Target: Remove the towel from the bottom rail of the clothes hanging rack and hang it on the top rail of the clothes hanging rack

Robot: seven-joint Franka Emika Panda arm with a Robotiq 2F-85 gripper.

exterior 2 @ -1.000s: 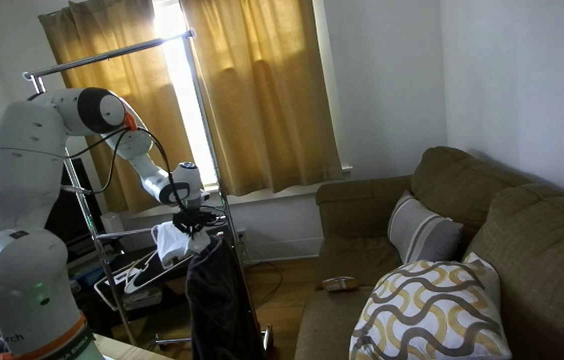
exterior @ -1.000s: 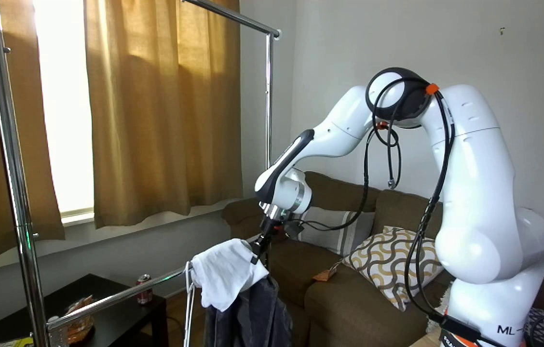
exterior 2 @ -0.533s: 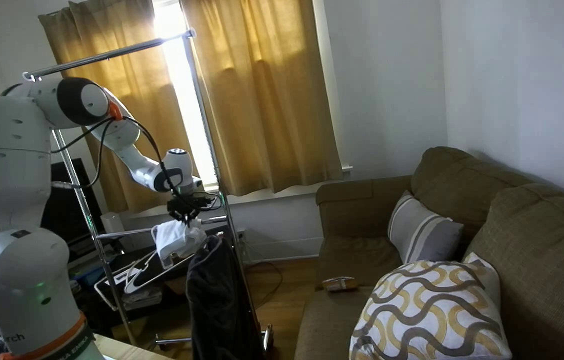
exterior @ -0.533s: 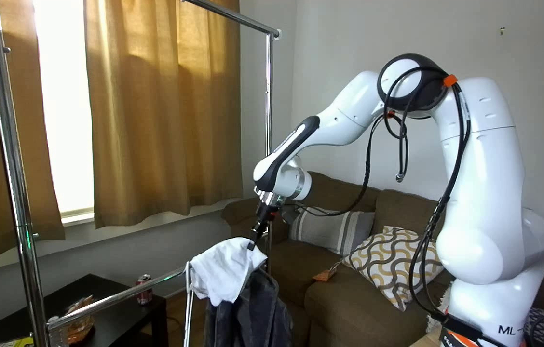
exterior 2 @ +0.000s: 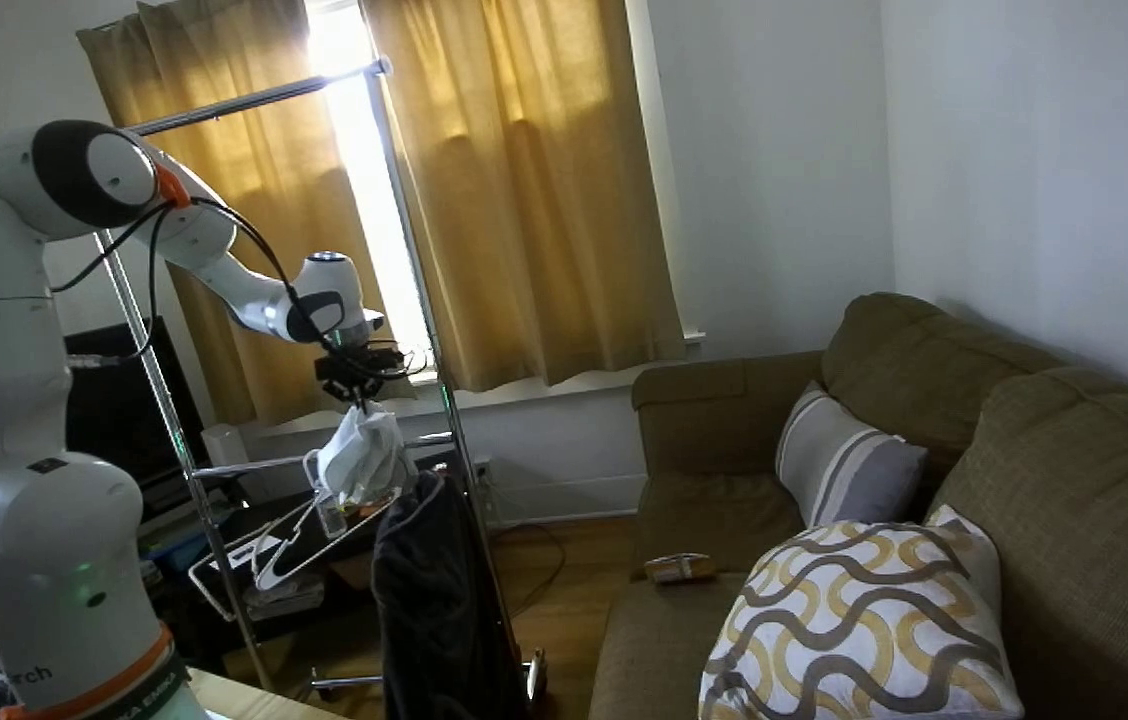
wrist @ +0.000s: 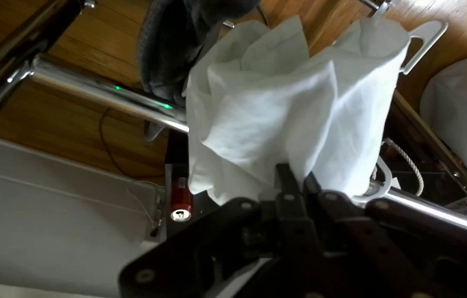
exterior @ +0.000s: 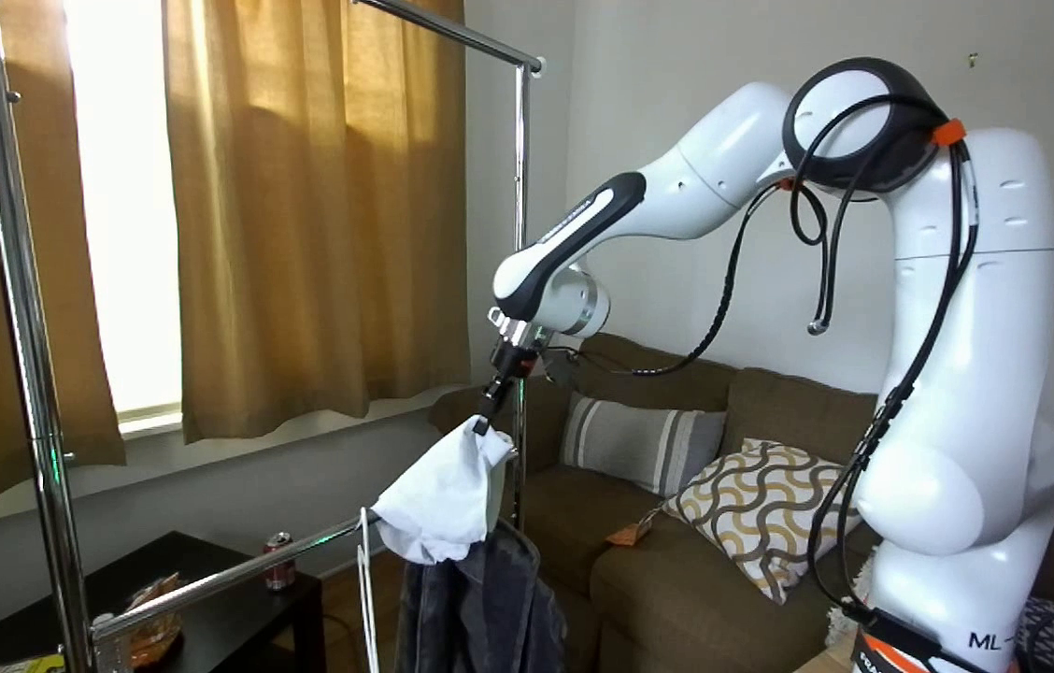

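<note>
The white towel point(exterior: 443, 491) is pulled up to a peak, its lower part hanging at the bottom rail point(exterior: 219, 575) of the chrome clothes rack. It also shows in an exterior view point(exterior 2: 359, 465) and in the wrist view point(wrist: 258, 111), where it hides part of the rail point(wrist: 105, 97). I cannot tell whether it still touches the rail. My gripper point(exterior: 481, 428) points down and is shut on the towel's upper edge; in the wrist view the gripper point(wrist: 297, 178) has a towel fold between its fingers. The top rail point(exterior: 452, 33) is bare and well above the gripper.
A dark garment point(exterior: 480, 612) hangs right beside the towel. White hangers point(exterior 2: 299, 560) hang on the towel's other side. The rack's upright posts point(exterior: 22, 327) stand at both ends. A black table point(exterior: 237, 612) with a red can point(exterior: 278, 561) is behind; a brown sofa point(exterior: 676, 598) stands nearby.
My gripper has risen, lifting the towel's upper edge into a peak above the bottom rail. The towel's lower hem has moved up. The arm's elbow has moved up and back.
</note>
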